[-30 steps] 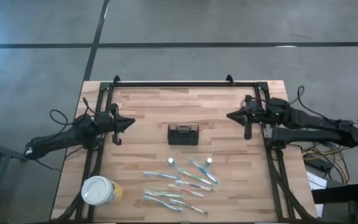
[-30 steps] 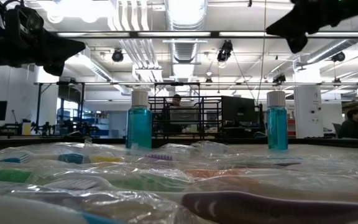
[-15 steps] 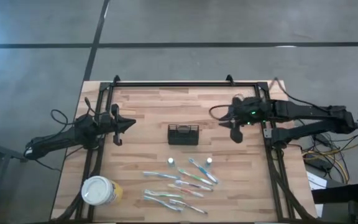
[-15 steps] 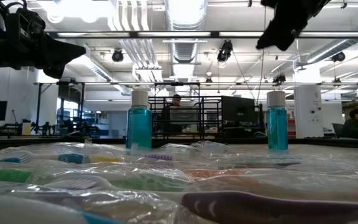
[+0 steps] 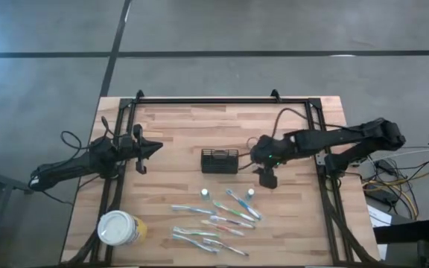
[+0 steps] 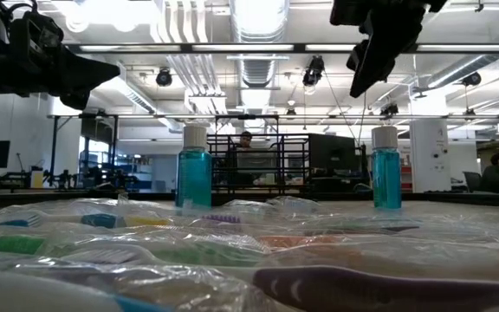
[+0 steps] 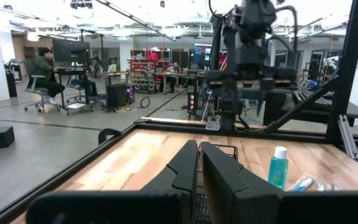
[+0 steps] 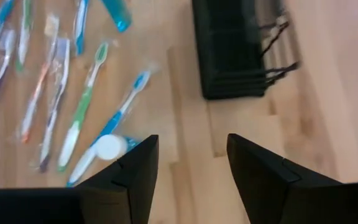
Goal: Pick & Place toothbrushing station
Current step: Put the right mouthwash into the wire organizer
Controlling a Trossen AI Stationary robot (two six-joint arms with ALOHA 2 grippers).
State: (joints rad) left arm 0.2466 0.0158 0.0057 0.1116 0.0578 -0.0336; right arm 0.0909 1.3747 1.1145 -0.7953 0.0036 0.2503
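Note:
The toothbrushing station, a small black mesh caddy (image 5: pixel 220 161) (image 8: pixel 238 53), stands on its base at the middle of the wooden table. My right gripper (image 5: pixel 266 177) (image 8: pixel 191 167) hangs open above the table just right of the caddy, tipped down, with nothing between its fingers. It also shows high in the low view (image 6: pixel 372 48). My left gripper (image 5: pixel 146 152) (image 7: pixel 199 163) waits shut at the table's left side, pointing level toward the caddy (image 7: pixel 227 149).
Several wrapped toothbrushes (image 5: pixel 213 222) (image 8: pixel 82 102) lie near the front edge, with two small blue bottles (image 5: pixel 205 193) (image 5: pixel 250 192) standing beside them. A round white tub (image 5: pixel 121 228) sits at the front left corner. A black frame (image 5: pixel 222 100) rims the table.
My right gripper has swung from the table's right edge toward the middle, ending just right of the caddy. It has tipped from near level to pointing steeply down and has opened. Nothing on the table has moved.

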